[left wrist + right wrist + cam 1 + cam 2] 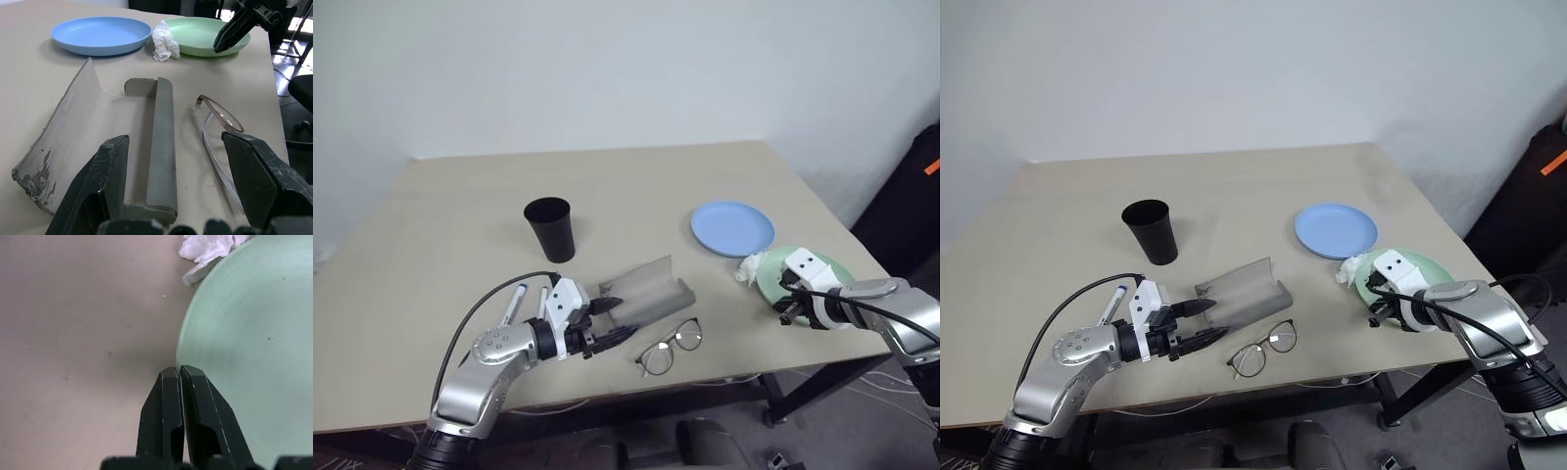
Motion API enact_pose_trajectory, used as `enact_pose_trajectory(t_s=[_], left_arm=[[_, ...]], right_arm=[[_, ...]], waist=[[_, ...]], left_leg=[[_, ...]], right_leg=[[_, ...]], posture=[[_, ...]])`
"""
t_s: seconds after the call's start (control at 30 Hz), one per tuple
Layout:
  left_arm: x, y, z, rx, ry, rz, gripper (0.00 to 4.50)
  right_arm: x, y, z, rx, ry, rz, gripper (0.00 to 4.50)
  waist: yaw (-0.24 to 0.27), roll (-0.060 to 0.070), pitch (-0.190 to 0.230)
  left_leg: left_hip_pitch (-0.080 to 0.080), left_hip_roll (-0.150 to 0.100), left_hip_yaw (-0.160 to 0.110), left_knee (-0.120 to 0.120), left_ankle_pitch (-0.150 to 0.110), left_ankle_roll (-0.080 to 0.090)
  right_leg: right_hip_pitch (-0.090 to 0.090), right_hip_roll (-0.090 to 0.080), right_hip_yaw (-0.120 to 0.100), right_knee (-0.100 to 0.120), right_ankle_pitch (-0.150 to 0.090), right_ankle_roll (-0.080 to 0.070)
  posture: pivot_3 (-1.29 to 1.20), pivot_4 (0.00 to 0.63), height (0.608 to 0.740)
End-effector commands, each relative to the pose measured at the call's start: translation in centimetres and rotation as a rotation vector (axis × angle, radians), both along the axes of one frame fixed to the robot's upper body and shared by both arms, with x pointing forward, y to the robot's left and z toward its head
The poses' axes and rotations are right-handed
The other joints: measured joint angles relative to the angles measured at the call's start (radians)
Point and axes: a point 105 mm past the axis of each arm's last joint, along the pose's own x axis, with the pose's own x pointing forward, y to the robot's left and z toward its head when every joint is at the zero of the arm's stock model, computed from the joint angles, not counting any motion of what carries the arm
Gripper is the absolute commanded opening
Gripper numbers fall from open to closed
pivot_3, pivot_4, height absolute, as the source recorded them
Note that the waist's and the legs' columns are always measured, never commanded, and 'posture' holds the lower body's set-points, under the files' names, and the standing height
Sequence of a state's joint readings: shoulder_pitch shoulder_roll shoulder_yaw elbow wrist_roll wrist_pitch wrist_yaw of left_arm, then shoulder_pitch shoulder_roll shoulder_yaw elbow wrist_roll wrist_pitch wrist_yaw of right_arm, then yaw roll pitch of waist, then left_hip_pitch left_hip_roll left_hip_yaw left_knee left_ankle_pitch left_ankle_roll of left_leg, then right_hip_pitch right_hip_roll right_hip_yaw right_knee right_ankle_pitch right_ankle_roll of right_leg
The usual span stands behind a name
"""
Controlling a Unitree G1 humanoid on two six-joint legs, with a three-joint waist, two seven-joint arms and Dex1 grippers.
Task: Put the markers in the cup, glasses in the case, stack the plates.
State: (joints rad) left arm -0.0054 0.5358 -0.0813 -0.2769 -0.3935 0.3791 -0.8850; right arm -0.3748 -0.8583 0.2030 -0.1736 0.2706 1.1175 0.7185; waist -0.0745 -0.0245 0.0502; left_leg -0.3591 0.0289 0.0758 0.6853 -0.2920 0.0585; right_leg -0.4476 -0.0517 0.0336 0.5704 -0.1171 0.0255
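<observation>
The black cup [549, 228] stands upright at mid-table. The grey case [641, 289] lies open, and the wire-frame glasses [668, 347] rest beside it near the front edge. My left gripper [607, 321] hovers open just before the case [161, 122], holding nothing. A white marker [1114, 302] with a blue end lies beside my left forearm. The light blue plate [732, 227] sits at the right, with the mint green plate [244, 333] nearer to me. My right gripper [180, 369] is shut on the green plate's near rim.
A crumpled white paper [751, 266] lies against the green plate, between it and the blue plate. The table's front edge [724, 380] runs close below the glasses. A dark object [911, 206] stands off the table's right side.
</observation>
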Motion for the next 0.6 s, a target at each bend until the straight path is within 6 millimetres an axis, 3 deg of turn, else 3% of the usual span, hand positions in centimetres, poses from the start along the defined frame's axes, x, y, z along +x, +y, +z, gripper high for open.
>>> enact_pose_trajectory(t_s=[0.03, 0.23, 0.6], left_arm=[[0.4, -0.2, 0.9, -0.008, -0.048, -0.009, 3.19], [0.5, -0.3, 0.9, -0.008, -0.053, -0.008, 3.19], [0.5, -0.5, 0.8, -0.008, -0.054, -0.011, 3.19]], right_arm=[[1.2, -0.7, 0.7, -0.038, -0.058, -0.025, 0.01], [1.6, -1.1, 0.8, -0.057, -0.066, -0.031, 0.01], [3.0, -3.5, 1.2, -0.127, -0.1, -0.151, 0.01]], waist=[[0.0, 0.0, 0.0], [0.001, 0.0, 0.0], [0.003, 0.0, 0.0]], left_leg=[[0.0, 0.0, 0.0, 0.0, 0.0, 0.0], [0.0, 0.001, 0.002, 0.001, 0.0, 0.0], [-0.001, 0.001, 0.003, 0.001, 0.0, 0.0]], right_leg=[[0.0, 0.0, 0.0, 0.0, 0.0, 0.0], [0.0, -0.001, 0.0, -0.002, 0.0, 0.0], [-0.001, -0.003, -0.001, -0.003, 0.0, 0.0]], posture=[[0.0, 0.0, 0.74], [0.0, 0.0, 0.74], [0.0, 0.0, 0.74]])
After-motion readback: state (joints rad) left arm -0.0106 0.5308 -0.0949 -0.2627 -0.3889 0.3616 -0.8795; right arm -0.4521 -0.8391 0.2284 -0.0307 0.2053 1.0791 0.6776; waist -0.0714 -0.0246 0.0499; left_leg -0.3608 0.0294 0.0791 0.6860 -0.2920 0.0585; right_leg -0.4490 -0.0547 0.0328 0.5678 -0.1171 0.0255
